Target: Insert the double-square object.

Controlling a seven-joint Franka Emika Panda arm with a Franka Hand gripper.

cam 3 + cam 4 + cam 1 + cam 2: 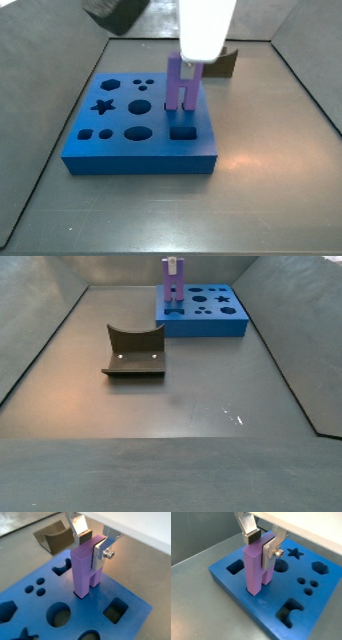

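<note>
Grey metal walls close in the dull grey bench (pixel 174 396) on my screens, and its floor shows a faint sheen in a side view. Going left to right in that view, I see the dark grey curved holder (pixel 134 351) sitting alone on the bench, well apart from everything else. Further right and toward the back stands the flat blue block with shaped holes (pixel 207 311), and the tall slim light-purple double-square object (pixel 173 280) rises upright at its left edge.

From the side camera that looks along the block (pixel 140 115), I read a star, a hexagon, round holes and a square opening cut in its top face. The peg (pixel 183 78) stands upright at the block's right side, its two prongs pointing down into the block just behind the square opening, under the white body of the arm.

Both wrist views show the claw (pixel 93 543) clamped on the upper part of the purple peg (pixel 85 567), one silver plate finger (pixel 103 551) flat against each side. The lower ends of the prongs meet the blue surface (pixel 271 612); I cannot tell how deep they sit.
</note>
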